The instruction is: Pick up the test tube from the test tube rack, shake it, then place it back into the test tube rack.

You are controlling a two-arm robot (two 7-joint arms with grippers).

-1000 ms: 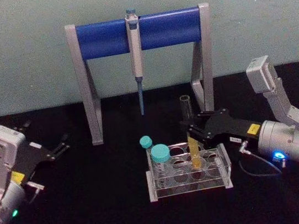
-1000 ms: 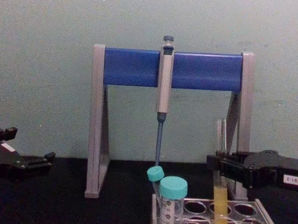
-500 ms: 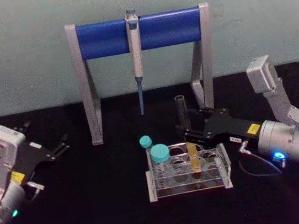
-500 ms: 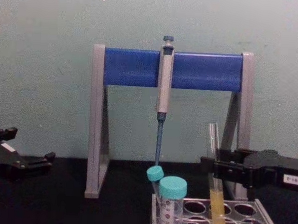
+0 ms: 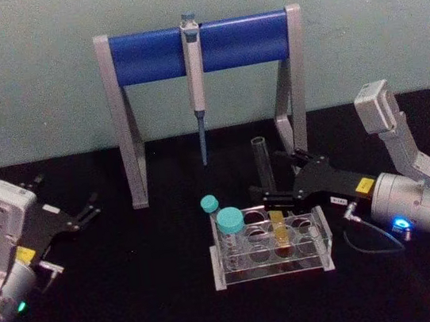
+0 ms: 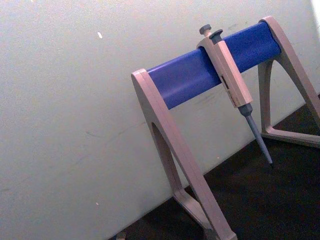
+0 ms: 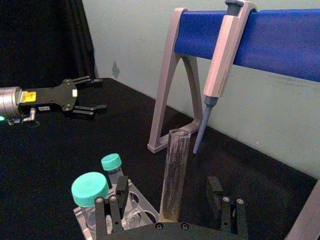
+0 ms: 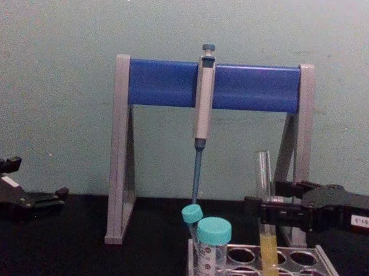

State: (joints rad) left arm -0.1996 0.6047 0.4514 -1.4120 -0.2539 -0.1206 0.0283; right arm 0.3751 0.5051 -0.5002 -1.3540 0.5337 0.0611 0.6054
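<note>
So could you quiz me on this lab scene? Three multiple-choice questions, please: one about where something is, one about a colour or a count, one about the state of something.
1. Where is the test tube?
A. Lying on the table
B. Standing in the test tube rack
C. Hanging on the pipette stand

2. How many teal-capped tubes are in the rack?
A. Two
B. Four
C. None

3. What state is the right gripper in?
A. Shut tight on the tube
B. Open, with a finger on each side of the tube
C. Holding the pipette

Answers:
1. B: its yellow-filled lower end sits in a hole of the rack.
2. A: two teal caps rise at the rack's left end.
3. B: the right wrist view shows gaps between the fingers and the glass.

The left gripper is parked far to the left.
</note>
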